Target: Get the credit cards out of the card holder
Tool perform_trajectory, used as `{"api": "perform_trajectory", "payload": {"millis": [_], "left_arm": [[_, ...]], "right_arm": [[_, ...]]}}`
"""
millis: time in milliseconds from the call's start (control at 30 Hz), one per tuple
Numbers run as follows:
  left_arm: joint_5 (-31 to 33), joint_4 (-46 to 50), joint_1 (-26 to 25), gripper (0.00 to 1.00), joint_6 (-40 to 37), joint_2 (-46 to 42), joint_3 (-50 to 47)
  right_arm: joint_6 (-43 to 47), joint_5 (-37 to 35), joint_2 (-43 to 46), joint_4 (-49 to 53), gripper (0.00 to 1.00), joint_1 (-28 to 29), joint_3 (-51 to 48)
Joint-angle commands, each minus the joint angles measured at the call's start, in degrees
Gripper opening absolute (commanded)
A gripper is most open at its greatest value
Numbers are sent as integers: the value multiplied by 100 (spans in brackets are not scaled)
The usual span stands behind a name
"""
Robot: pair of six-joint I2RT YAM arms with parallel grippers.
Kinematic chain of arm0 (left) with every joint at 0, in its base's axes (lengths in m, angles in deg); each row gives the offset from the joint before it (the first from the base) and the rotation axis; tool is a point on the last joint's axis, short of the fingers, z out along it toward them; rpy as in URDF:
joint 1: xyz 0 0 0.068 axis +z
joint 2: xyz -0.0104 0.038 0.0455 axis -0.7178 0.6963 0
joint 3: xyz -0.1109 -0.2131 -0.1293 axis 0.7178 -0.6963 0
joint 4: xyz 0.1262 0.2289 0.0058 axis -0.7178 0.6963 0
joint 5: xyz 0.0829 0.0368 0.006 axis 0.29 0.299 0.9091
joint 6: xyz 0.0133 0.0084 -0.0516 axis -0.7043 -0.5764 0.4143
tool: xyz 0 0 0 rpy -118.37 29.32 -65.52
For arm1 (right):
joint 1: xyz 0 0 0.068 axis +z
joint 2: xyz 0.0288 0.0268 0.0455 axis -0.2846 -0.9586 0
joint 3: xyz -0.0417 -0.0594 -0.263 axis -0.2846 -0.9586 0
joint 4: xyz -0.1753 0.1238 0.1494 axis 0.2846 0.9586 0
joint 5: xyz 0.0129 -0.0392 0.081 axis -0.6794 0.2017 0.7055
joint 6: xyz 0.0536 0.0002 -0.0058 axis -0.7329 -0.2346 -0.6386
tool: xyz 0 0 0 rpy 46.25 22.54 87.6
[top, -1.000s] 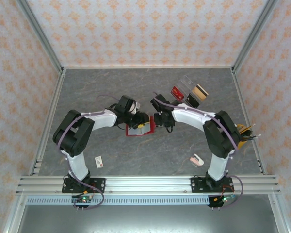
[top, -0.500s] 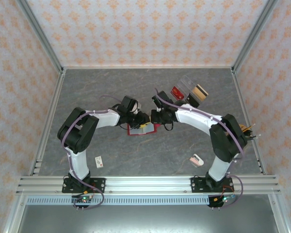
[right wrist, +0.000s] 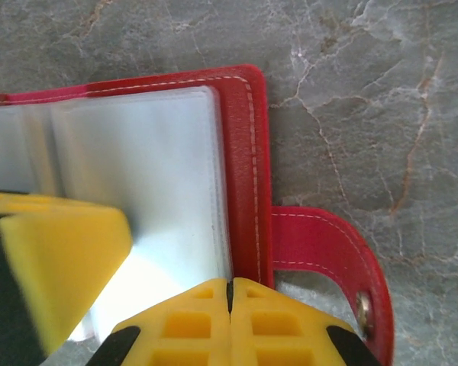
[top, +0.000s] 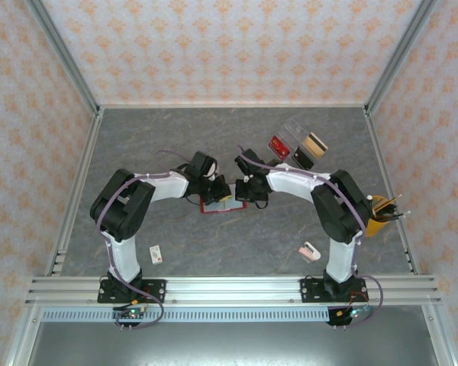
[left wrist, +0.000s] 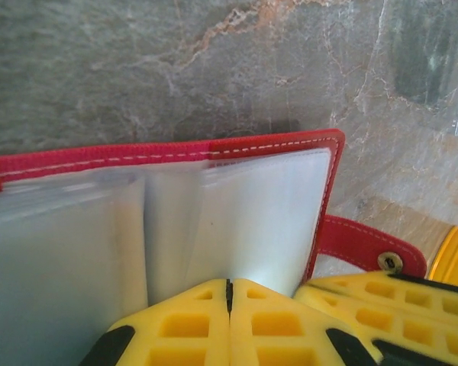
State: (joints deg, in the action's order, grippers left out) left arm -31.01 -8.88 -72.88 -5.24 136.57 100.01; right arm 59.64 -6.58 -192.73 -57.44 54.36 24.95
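The holder [top: 217, 207] lies open and flat near the middle of the table [top: 153, 145], between the two grippers. Its clear sleeves [left wrist: 244, 221] look pale and glossy; whether a card sits inside them I cannot tell. Its strap [right wrist: 320, 244] with a snap lies flat on the stone at the right side. Behind and to the right, well apart, a clear tray [top: 292, 128] holds cards [top: 316, 142], one tan, one red and one black.

The left gripper [left wrist: 229, 301] reaches in from the left, with its fingers pressed together at the edge of the sleeves. The right gripper [right wrist: 230, 301] reaches in from the right, fingers also together, at the corner where a sleeve meets the red border. Whether either one pinches a sleeve I cannot tell. The two grippers stand just beside each other. Both arms bend inward with the elbows out.

Bare stone lies behind the holder and in front of it. A small white card [top: 156, 254] lies near the left base.
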Motion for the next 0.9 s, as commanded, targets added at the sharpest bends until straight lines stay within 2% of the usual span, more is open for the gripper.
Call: {"api": "perform_trajectory", "payload": {"millis": [0, 167, 400, 867], "left_arm": [[320, 502, 49, 9, -113, -478, 63], [798, 1174, 313, 19, -281, -907, -106], [1115, 1526, 521, 31, -368, -1144, -385], [983, 1499, 520, 35, -395, -839, -335]], "right_arm": [[-64, -124, -144, 126, 6, -12, 183], [-65, -249, -238, 217, 6, -12, 217], [-35, -260, -314, 253, 6, -12, 234], [-51, -224, -371, 270, 8, -12, 243]]}}
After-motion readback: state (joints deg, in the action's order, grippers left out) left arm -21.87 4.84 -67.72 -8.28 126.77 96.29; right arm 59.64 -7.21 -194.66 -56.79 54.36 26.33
